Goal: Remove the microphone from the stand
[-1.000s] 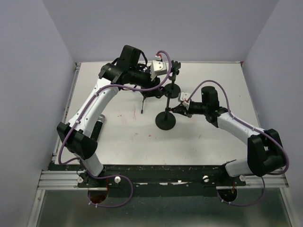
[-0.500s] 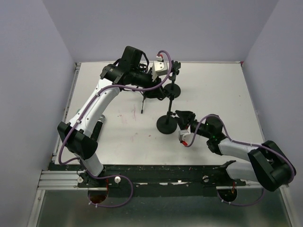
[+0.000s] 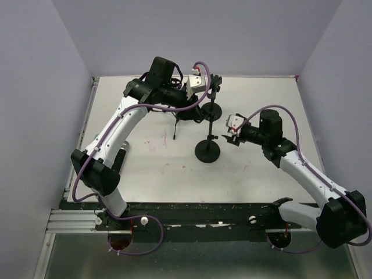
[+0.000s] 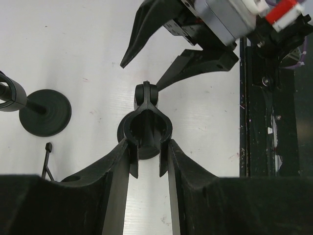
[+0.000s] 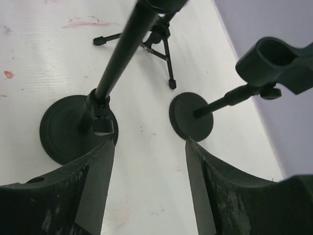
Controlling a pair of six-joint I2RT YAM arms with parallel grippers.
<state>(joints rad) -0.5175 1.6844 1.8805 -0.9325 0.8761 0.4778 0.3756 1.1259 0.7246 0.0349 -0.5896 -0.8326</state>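
While our left end effector (image 4: 148, 147) pinches the empty clip (image 4: 146, 125) atop the stand (image 3: 207, 152), we are at the bracing step.
Our right end effector (image 5: 149, 143) hangs spread beside the pole (image 5: 120, 58); next it should grip and turn the knob there as we hold the stand still.

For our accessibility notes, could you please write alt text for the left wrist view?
The left gripper grips a black ring-shaped stand clip, seen from above. The open right gripper points toward it from beyond, and a second round-based stand sits at left.
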